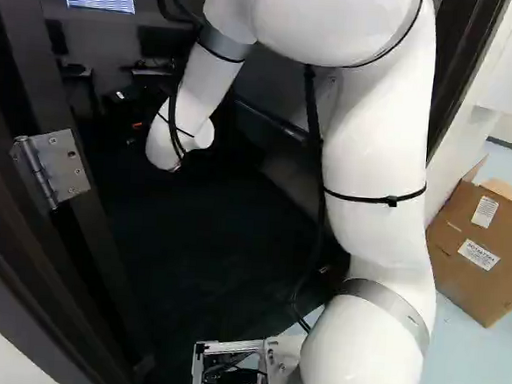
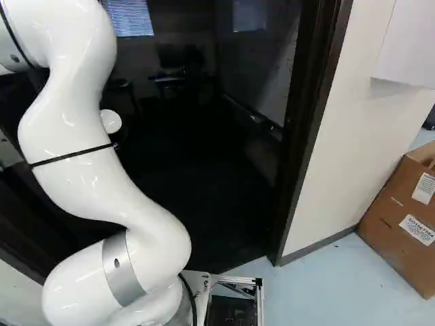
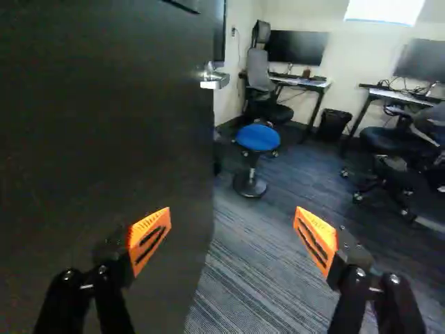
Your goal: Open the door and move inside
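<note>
Gripper (image 3: 233,240), black, two fingers with orange pads (image 3: 149,240): spread wide, nothing pinched between them. Carried on a white arm (image 1: 383,192) that reached through the doorway, as the left base view showed.

Door (image 3: 104,139), dark, single leaf: standing ajar and upright, its broad face beside the gripper and running on ahead of it. One finger stood in front of that face; the other stood in front of the opening. The free edge (image 3: 213,174) ran upright between the two lines of reach, ahead of the fingertips. Whether either finger touched the leaf could not be told.

Lever handle (image 3: 214,78), metal: mounted by the free edge, well ahead of the gripper and higher than its fingers, ungripped.

Hinge (image 1: 51,169), metal: on the frame at the left of the left base view. Door frame (image 2: 311,129), opposite side: right of the arm in the right base view.

Mobile base (image 2: 257,299): at the threshold, the room lying ahead, with a blue-seated stool (image 3: 257,138) beyond the free edge.

Judgement: the opening appeared well advanced, the entry still to do. The next move called for pressure on the face toward the hinge side, then a drive forward; the chief risk was the leaf catching the arm.
</note>
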